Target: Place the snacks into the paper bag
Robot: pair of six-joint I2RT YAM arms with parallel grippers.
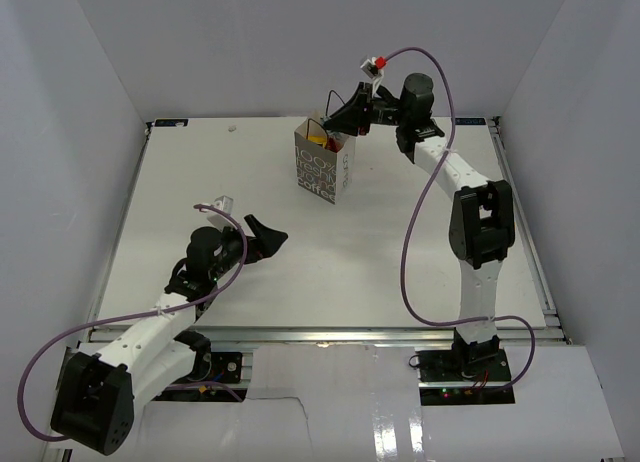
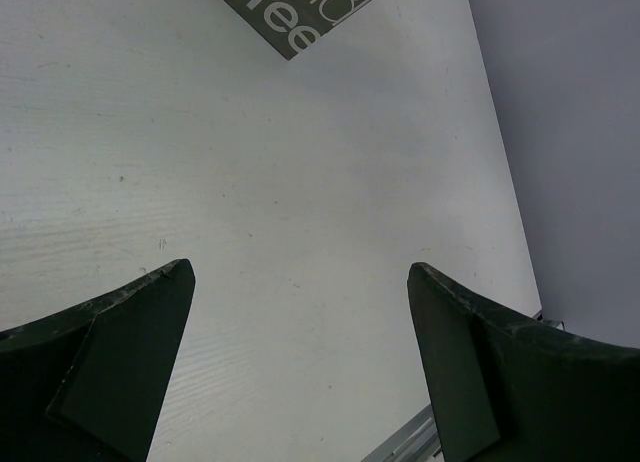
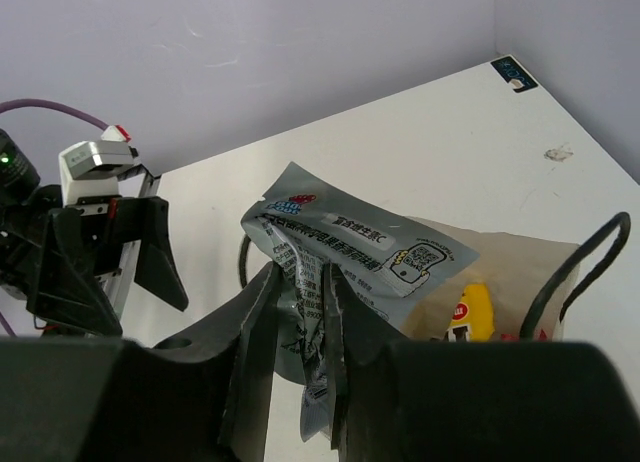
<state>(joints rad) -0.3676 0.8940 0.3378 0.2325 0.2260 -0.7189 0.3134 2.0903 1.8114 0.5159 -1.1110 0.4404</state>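
The paper bag (image 1: 324, 168) stands upright at the back middle of the table, "coffee" lettering on its side. My right gripper (image 1: 338, 124) hangs over its open top, shut on the silver-grey foil packet (image 3: 345, 237), which it holds above the bag's mouth (image 3: 520, 257). A yellow M&M's packet (image 3: 472, 312) lies inside the bag, with a bit of red beside it. My left gripper (image 1: 268, 235) is open and empty, low over the table's near left part. The bag's lower corner (image 2: 300, 17) shows at the top of the left wrist view. The dark brown packet is hidden.
The white table (image 1: 200, 182) is walled by grey panels at left, back and right. Its metal front edge (image 1: 330, 334) runs between the arm bases. The left arm shows at the left of the right wrist view (image 3: 90, 252).
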